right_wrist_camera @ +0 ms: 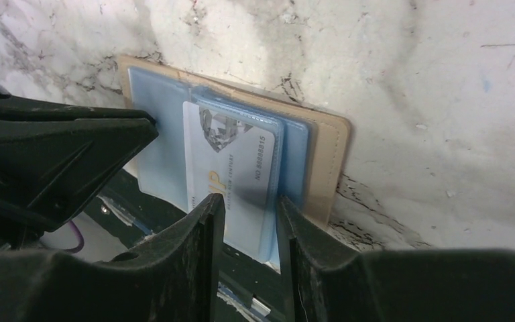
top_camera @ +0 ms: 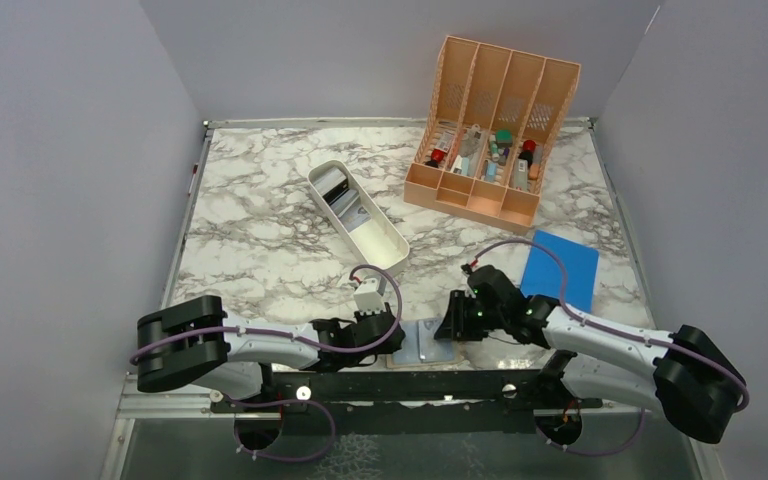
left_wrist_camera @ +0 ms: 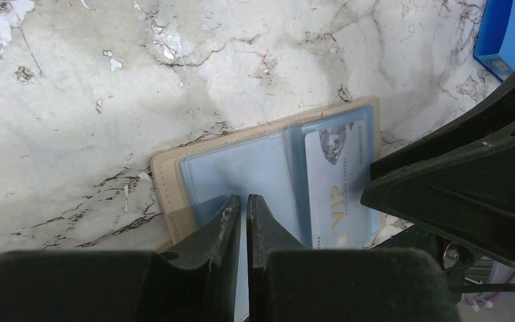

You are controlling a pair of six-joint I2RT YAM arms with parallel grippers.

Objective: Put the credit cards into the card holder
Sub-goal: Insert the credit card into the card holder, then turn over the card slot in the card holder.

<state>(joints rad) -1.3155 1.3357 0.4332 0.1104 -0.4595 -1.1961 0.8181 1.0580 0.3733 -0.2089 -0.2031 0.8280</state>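
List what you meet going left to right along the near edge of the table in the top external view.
left gripper → card holder → right gripper → blue flat rectangle

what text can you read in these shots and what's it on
"VIP": on the pale credit card in the card holder.
"NO 88888815": along that card's edge, last digits uncertain.
Small print beside that number: too blurred.
Items in the peach organizer: too small to read.

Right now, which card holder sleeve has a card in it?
The sleeve nearer the right arm, showing the pale VIP card; the other sleeve looks empty.
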